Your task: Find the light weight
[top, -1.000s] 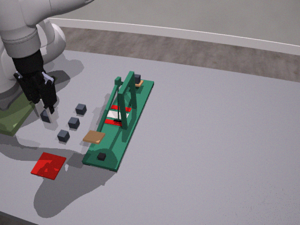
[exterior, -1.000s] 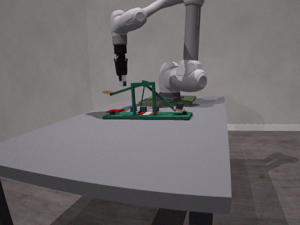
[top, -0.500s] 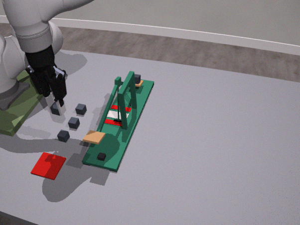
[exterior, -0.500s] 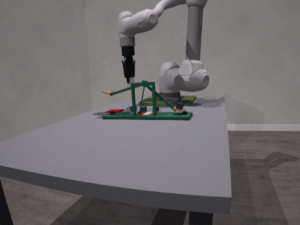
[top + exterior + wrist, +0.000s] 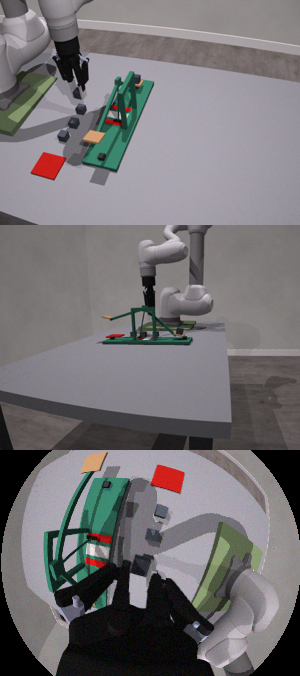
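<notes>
red dish (image 5: 48, 165) holds nothing, at 7 o'clock on the tabletop (image 5: 199, 149); far pan (image 5: 139, 83) carries one weight (image 5: 137, 78). hand (image 5: 78, 92), vertical at 11 o'clock, grasps another weight (image 5: 76, 93).

From the exterior view I can barely see the gripper (image 5: 149, 302), its fingertips lost behind the balance's green frame (image 5: 144, 310), while the top view's edge cuts off my arm (image 5: 57, 15) but the weights (image 5: 143, 334) on the table show plainly there.
</notes>
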`<state>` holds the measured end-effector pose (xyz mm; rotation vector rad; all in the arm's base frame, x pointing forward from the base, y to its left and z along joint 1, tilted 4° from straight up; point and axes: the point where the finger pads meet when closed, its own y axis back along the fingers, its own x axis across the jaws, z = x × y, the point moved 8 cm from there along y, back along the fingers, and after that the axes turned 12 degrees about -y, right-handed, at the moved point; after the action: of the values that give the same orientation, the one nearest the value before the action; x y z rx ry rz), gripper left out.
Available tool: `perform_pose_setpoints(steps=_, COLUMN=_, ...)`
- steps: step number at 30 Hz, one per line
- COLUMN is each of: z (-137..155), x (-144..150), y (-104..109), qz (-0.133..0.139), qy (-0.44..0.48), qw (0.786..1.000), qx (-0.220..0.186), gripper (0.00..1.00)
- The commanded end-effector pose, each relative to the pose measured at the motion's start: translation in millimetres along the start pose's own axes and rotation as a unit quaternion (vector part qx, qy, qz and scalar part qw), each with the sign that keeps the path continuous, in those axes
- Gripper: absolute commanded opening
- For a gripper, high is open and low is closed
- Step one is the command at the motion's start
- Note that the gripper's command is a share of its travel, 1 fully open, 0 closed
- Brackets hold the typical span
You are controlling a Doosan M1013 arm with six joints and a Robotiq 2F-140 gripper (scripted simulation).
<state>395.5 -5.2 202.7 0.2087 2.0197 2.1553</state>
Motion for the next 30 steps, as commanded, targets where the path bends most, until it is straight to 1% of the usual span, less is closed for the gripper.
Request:
perform_pose_setpoints(steps=1, z=45, x=16, y=-15, qz=-0.001, qy=-0.002, qw=1.0, qx=0.004, gripper=0.24)
perform_pose_setpoints(steps=2, z=45, x=16, y=-15, qz=-0.001, qy=-0.002, qw=1.0, qx=0.004, gripper=0.24)
perform_pose_setpoints(steps=4, z=67, x=30, y=-23, qz=-0.001, qy=-0.002, qw=1.0, qx=0.003, gripper=0.24)
perform_pose_setpoints(steps=5, z=67, x=30, y=-23, qz=-0.001, qy=-0.002, qw=1.0, qx=0.003, gripper=0.24)
perform_pose_setpoints(steps=8, z=82, x=40, y=-29, qz=-0.001, qy=-0.002, qw=1.0, qx=0.003, gripper=0.24)
perform_pose_setpoints(steps=24, z=83, x=41, y=-30, qz=-0.001, qy=-0.002, qw=1.0, qx=0.003, gripper=0.24)
perform_pose_setpoints(steps=30, z=83, x=41, y=-37, qz=-0.001, qy=-0.002, qw=1.0, qx=0.003, gripper=0.24)
